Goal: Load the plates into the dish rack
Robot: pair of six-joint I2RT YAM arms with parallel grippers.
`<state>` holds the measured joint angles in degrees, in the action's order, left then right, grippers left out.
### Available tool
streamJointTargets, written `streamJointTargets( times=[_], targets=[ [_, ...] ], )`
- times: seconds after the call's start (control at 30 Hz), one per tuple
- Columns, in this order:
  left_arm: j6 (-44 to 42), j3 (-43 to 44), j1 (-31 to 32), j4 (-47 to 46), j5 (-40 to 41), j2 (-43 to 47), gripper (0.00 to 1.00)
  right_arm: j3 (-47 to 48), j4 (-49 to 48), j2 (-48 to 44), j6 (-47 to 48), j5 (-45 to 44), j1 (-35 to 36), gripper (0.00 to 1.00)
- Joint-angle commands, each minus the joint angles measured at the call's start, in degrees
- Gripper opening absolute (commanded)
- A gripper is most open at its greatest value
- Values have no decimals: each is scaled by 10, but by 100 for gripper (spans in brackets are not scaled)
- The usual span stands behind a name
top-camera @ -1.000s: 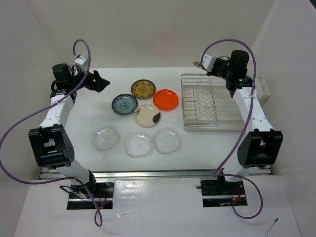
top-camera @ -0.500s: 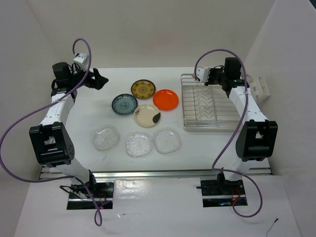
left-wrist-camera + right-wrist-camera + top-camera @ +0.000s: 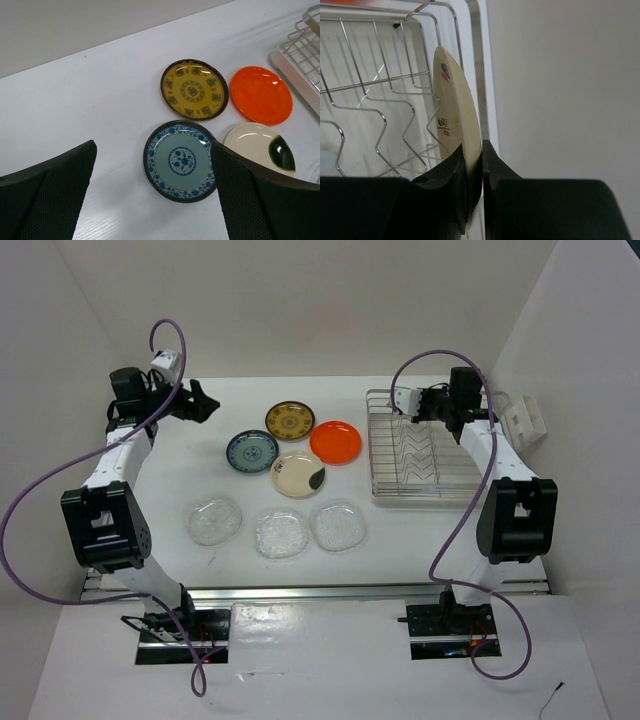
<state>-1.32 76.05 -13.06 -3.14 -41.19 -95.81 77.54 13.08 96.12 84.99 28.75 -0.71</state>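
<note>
My right gripper (image 3: pixel 481 150) is shut on the rim of a tan plate (image 3: pixel 452 100) and holds it on edge over the far end of the silver wire dish rack (image 3: pixel 370 95). In the top view the right gripper (image 3: pixel 437 406) is above the rack's (image 3: pixel 425 445) back edge. My left gripper (image 3: pixel 152 147) is open and empty above the table, with the teal patterned plate (image 3: pixel 180 161) between its fingers in view. The brown and gold plate (image 3: pixel 290 421), orange plate (image 3: pixel 335 442), teal plate (image 3: pixel 252 452) and cream plate with a dark patch (image 3: pixel 298 473) lie flat left of the rack.
Three clear glass plates (image 3: pixel 215 521) (image 3: pixel 282 534) (image 3: pixel 338 526) lie in a row nearer the arm bases. A white block (image 3: pixel 528 418) sits right of the rack by the side wall. White walls close in the table on three sides.
My right gripper has come down with the tan plate over the rack's far end. The left arm has barely moved.
</note>
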Motion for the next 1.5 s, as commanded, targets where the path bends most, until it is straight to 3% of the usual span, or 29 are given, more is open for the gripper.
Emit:
streamJointTargets(
  times=[0.0,0.2,0.23,0.27,0.33,0.43,0.5,0.6,0.8,0.93,1.07,1.3,1.47],
  targets=[
    [-15,29,4,9,40,-18,100,-19,-31,11,-9,-3,-4,0],
    [-32,35,34,33,93,-24,100,-26,-71,30,-9,-10,-4,0],
    [-19,35,39,33,98,-24,100,-20,-77,30,-16,-10,-4,8],
    [-11,35,39,33,104,-29,100,-20,-77,35,-33,-10,-4,23],
    [-3,51,39,70,110,-61,100,-4,-77,36,-88,6,-4,65],
    [2,126,54,153,162,-107,100,38,-72,30,-175,6,-4,73],
    [12,126,60,168,182,-116,100,87,-54,23,-279,28,-4,82],
    [47,78,60,124,191,-116,100,105,-54,-14,-437,76,-4,82],
    [92,86,60,116,142,-169,97,9,-192,-97,-693,134,-4,82],
    [113,66,60,109,113,-195,94,-21,-215,-109,-760,140,-4,82],
    [113,53,54,114,95,-208,91,-5,-178,-109,-789,184,-4,84],
    [102,47,36,153,25,-238,78,-25,-226,-109,-834,235,1,86],
    [88,53,36,174,25,-250,78,-13,-226,-97,-854,235,6,91]
  ],
)
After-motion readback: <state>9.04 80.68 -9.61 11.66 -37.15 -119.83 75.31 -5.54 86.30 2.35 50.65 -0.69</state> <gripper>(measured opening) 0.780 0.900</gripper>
